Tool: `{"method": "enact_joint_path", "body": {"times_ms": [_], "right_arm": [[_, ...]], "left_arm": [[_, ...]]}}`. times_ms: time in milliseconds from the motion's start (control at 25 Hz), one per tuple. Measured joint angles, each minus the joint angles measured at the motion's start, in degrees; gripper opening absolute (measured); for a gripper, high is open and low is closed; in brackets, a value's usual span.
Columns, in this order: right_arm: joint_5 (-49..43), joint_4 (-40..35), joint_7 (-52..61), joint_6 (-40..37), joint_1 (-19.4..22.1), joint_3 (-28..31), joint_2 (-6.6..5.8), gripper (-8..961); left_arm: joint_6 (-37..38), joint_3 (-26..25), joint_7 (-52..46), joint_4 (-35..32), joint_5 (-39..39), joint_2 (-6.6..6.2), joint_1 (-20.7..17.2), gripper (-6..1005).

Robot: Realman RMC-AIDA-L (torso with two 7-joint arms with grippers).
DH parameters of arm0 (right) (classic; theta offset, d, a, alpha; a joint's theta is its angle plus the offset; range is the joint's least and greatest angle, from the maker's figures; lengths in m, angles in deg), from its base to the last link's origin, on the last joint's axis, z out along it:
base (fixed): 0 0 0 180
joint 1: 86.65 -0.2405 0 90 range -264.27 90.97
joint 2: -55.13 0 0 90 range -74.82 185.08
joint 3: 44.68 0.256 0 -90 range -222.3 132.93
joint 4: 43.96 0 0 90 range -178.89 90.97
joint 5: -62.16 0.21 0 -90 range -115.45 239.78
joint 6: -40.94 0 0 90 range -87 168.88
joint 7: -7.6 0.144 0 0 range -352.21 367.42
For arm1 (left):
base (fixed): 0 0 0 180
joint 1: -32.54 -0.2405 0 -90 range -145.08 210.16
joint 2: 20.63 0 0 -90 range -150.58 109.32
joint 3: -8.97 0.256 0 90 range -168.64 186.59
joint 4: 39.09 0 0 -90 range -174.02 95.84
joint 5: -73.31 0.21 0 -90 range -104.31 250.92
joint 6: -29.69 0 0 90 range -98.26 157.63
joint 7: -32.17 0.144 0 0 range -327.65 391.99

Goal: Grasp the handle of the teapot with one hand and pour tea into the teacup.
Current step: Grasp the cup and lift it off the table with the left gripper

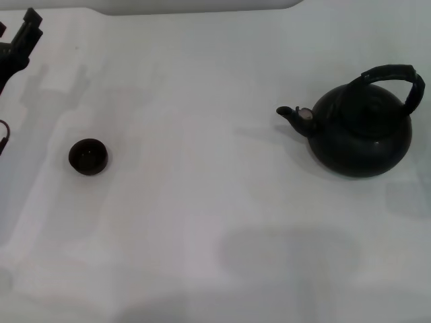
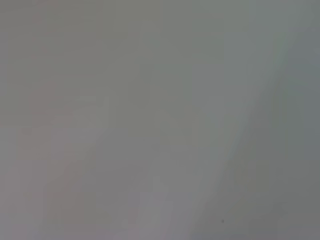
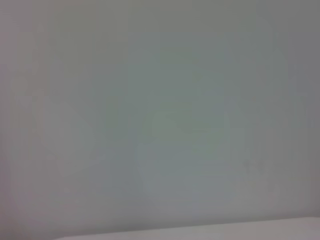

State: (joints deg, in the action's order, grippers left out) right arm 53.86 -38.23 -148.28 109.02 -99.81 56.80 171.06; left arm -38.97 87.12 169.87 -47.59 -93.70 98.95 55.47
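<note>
Black and round, the teapot (image 1: 362, 131) sits at the right of the white tabletop (image 1: 215, 222), handle (image 1: 394, 79) arched overhead, spout toward the teacup (image 1: 88, 156) well apart at left. The left gripper (image 1: 23, 37) hangs far left; its jaws stand open.

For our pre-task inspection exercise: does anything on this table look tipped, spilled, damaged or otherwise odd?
Nothing stands out. The teapot sits upright, its handle arched overhead and its spout toward the teacup, which also stands upright, well apart. No spill shows on the table. The left tool waits at the far left edge.
</note>
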Motion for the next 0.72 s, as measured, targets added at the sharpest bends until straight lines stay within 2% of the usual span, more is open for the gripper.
{"method": "enact_joint_path", "body": {"times_ms": [520,720], "right_arm": [[0.70,-0.03,0.25,0.01,-0.12,0.06,0.00,876],[0.74,-0.17,0.32,-0.18,-0.12,-0.03,0.00,876]], "left_arm": [[-0.64,0.03,-0.28,-0.12,-0.14,-0.13,-0.33,832],[0.53,0.40,-6.14,-1.11,3.36,-0.81,0.45,832]]}}
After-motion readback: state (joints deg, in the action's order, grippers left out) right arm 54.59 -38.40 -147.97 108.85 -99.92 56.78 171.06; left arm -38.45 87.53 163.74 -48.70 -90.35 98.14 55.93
